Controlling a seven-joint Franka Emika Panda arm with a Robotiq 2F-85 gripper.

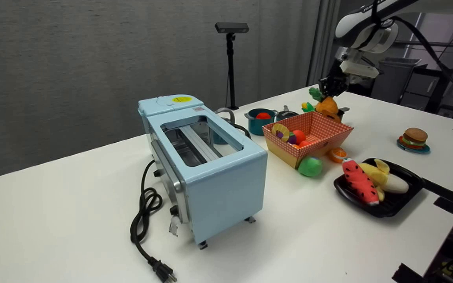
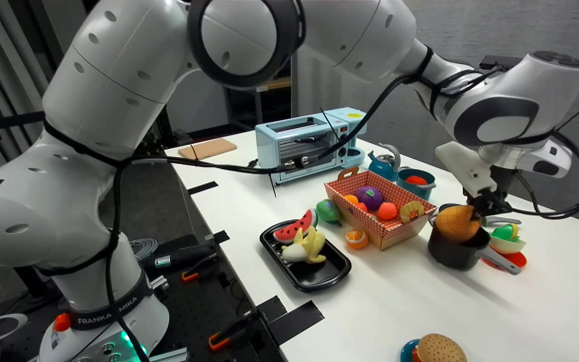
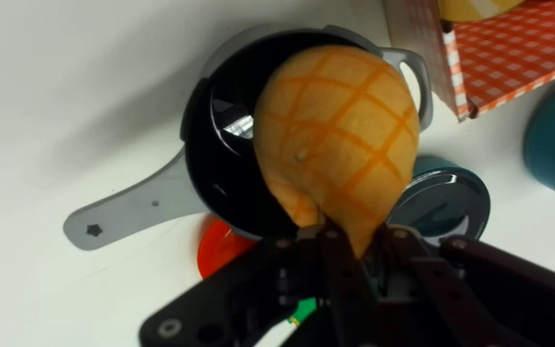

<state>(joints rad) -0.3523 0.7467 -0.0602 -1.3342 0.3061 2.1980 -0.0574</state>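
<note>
Fingers (image 3: pixel 340 270) of the black gripper (image 3: pixel 360 241) are clamped on the narrow end of an orange, cross-hatched pineapple-shaped soft toy (image 3: pixel 340 125). By them the toy is held at the mouth of a round black pot (image 2: pixel 453 254) with a long grey handle; whether the pot is touched cannot be told. By the wrist view alone, a dark star-shaped mark (image 3: pixel 94 230) is revealed on the pot's handle, while a green leafy tuft (image 1: pixel 315 94) above the pot is shown in an exterior view. Just beside the pot, a tan box-like basket (image 2: pixel 402 234) with red-and-white checked lining is seen in all views. Near the pot, a teal round vessel (image 3: pixel 441 207) with a dark glossy top and a shallow red dish (image 3: pixel 222 246) are also seen. Well apart from the pot, past the basket, a light blue toaster oven (image 1: pixel 226 196) is shown in both exterior views; its yellow sticker (image 1: pixel 182 99) cannot be read. On the black band (image 2: pixel 93 321) of the robot's white base (image 2: pixel 86 281), farther from the pot, "FRANKA" and "MIKA" can be read, separated by a black cable (image 2: pixel 110 296).
</note>
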